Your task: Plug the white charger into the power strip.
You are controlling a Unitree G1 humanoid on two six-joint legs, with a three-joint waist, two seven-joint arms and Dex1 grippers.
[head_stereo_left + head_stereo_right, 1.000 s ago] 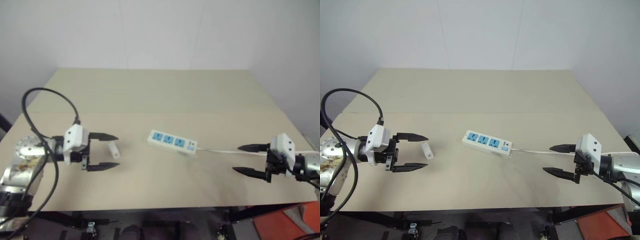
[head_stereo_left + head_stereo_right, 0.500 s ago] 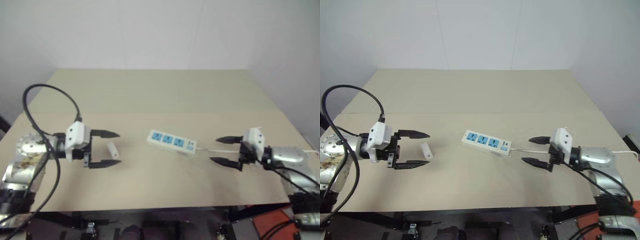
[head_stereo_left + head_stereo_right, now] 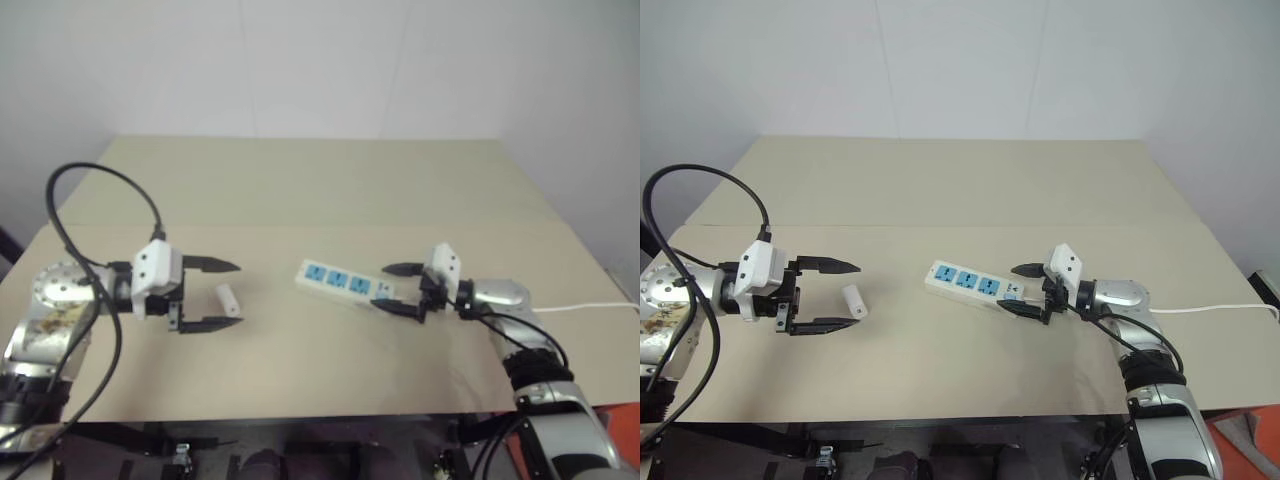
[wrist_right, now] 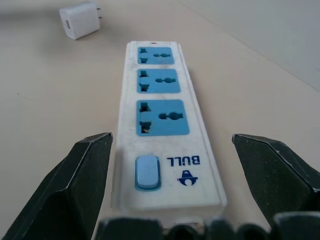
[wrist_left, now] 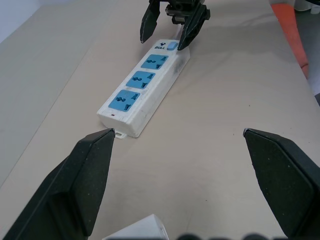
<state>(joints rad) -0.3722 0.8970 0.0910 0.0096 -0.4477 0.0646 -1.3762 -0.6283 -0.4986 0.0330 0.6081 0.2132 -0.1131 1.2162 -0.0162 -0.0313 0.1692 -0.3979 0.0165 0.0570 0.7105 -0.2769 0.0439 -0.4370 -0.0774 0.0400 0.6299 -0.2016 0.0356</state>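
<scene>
Reading "BULL" beside the end switch (image 4: pixel 147 172), power strip (image 4: pixel 162 125) label.

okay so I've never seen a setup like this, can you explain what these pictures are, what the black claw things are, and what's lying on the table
This is a humanoid robot with two arms, looking down at a beige table. Two pictures come from cameras in its head; the other two from a camera on each wrist, looking out between that arm's two black fingers. The claws are its hands. The left hand is open, with the white charger, a small plug block, lying on the table between its fingers. The right hand is open too, its fingers either side of the switch end of the power strip, a white bar with three blue sockets. Neither hand holds anything. The strip's thin white cord runs off to the right.
</scene>
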